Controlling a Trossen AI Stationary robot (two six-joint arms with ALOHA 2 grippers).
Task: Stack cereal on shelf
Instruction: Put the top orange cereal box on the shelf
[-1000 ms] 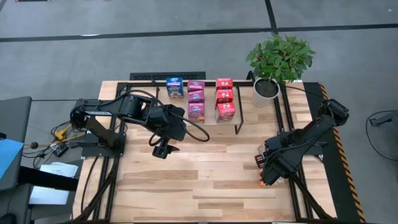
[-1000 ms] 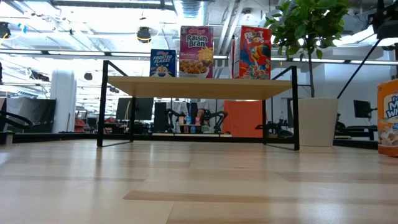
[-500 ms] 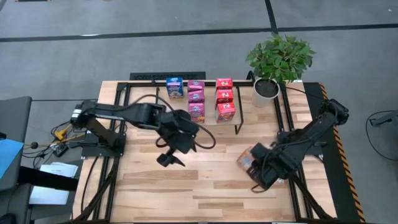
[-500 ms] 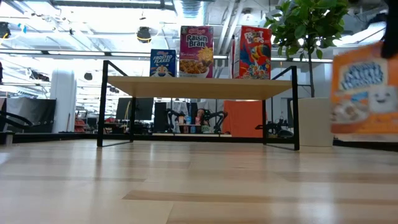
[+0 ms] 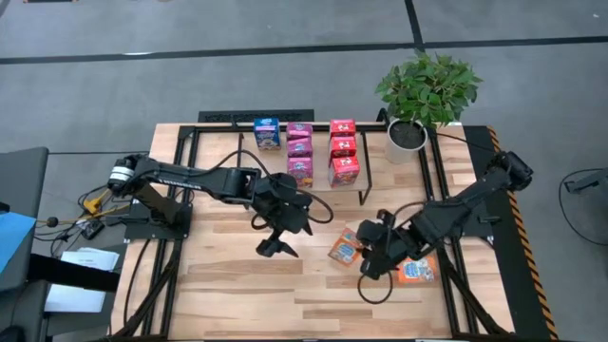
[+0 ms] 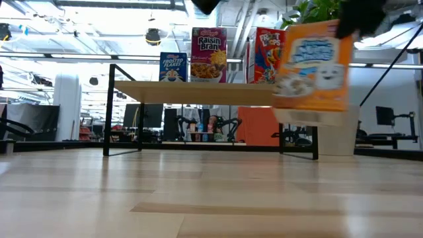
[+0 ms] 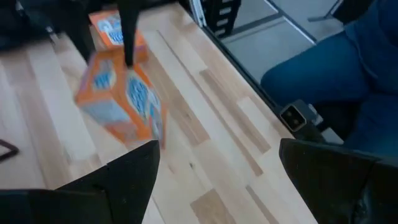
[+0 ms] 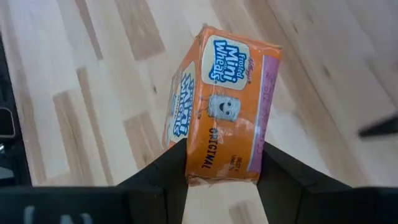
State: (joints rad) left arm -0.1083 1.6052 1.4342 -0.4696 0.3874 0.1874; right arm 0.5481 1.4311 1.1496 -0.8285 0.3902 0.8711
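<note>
Pale plank table (image 5: 285, 285): right hand (image 5: 366, 249) grips orange cereal box (image 5: 345, 246); left hand (image 5: 274, 248) gapes wide.

Before you lies a light wooden plank tabletop (image 5: 285, 285) carrying a low black-tube shelf with a pale board (image 6: 198, 92), a white pot with a leafy green plant (image 5: 407, 136) at the far right, and one orange cereal box lying flat (image 5: 416, 271) near the right side.
</note>
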